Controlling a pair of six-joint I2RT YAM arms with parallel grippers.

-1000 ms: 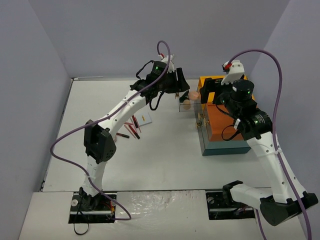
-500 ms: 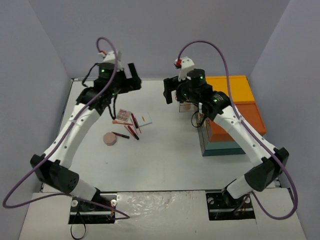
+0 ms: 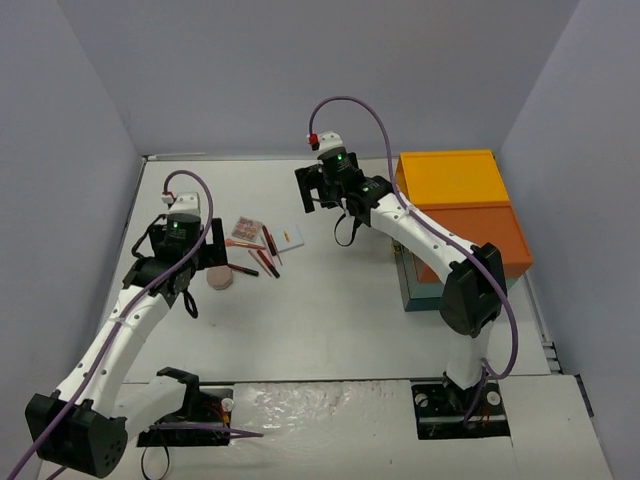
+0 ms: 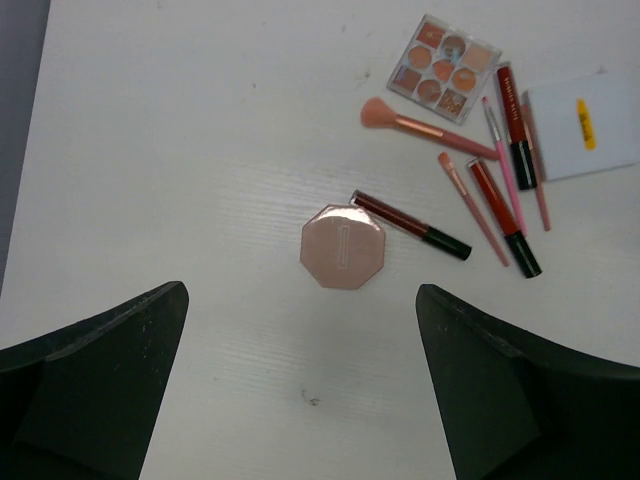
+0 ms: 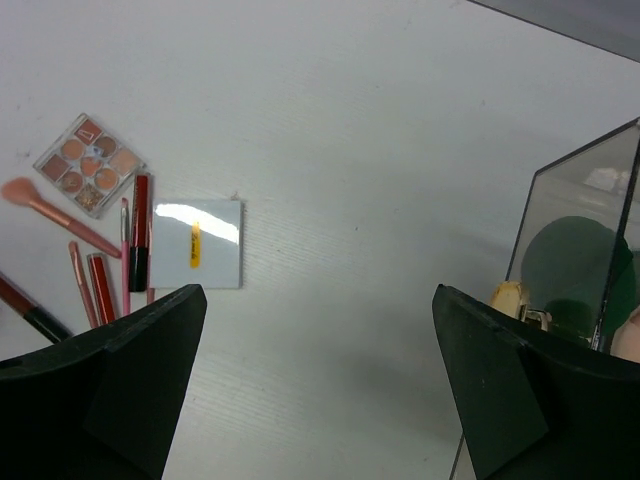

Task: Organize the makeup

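The makeup lies loose on the white table: a pink octagonal compact (image 4: 343, 246), a pink-squared palette (image 4: 444, 70), a peach brush (image 4: 420, 124), thin red pencils and tubes (image 4: 510, 105) and a white card (image 4: 588, 125). My left gripper (image 4: 300, 300) hangs open just short of the compact (image 3: 220, 278), with nothing between its fingers. My right gripper (image 5: 318, 295) is open and empty over bare table, between the white card (image 5: 197, 243) and a clear organizer (image 5: 575, 230). A dark green disc (image 5: 575, 270) shows inside the organizer. In the top view the right gripper (image 3: 315, 187) is at the back middle.
A large orange and teal box (image 3: 465, 215) stands at the right, with the clear organizer against its left side. Grey walls close in the table on the left, back and right.
The left arm has swung from beside the box back to the left and come down near the compact, jaws now wide. The right arm has moved left off the box toward the table's middle.
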